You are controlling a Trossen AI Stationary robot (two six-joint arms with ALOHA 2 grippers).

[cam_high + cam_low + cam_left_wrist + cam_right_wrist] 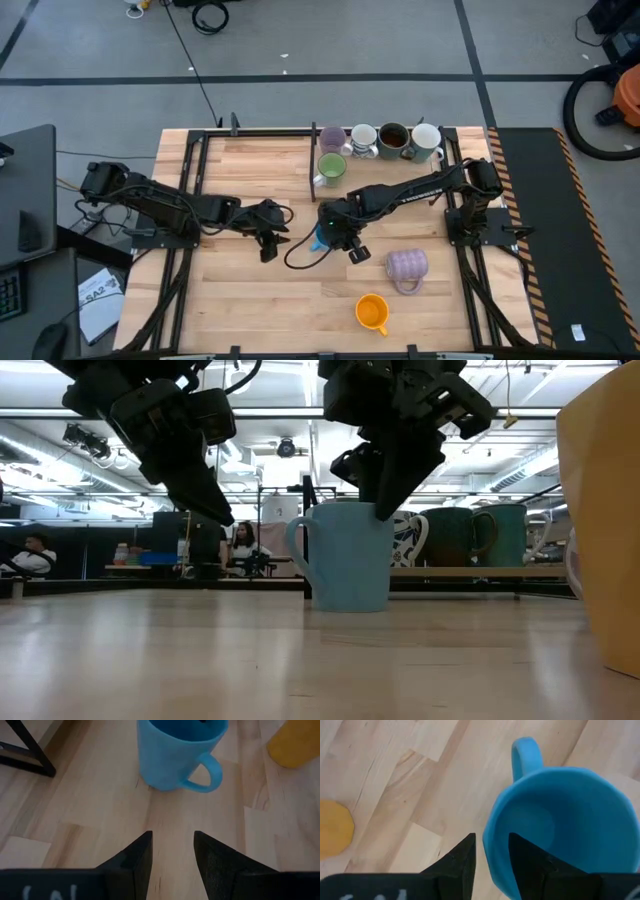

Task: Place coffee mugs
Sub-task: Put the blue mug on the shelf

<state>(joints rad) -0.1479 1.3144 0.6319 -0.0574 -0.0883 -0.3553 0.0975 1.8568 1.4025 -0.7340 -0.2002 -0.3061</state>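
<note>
Here the right gripper point(334, 238) sits near the middle of the wooden worktop point(240, 300), its jaws still part open astride the rim of the blue mug point(320, 240): in the right wrist view one finger is inside the cup and the other outside its wall. The blue mug point(345, 555) stands upright on the worktop, as the low view shows, with its handle turned toward the left arm. The left gripper point(268, 244) hovers just beside it, touching nothing, its jaws spread a little and pointing at the mug point(175, 755) in the left wrist view. At the far edge of the worktop a row of mugs stands together: a small lilac mug point(333, 138), a white mug point(363, 138), a dark grey-brown mug point(392, 138) and another white mug point(426, 140), with a green mug point(331, 168) just in front of the lilac one. Nearer the front edge, a ribbed lavender mug point(407, 266) lies on its side, and an orange mug point(372, 312) lies closer still to that edge, well apart from the row.
</note>
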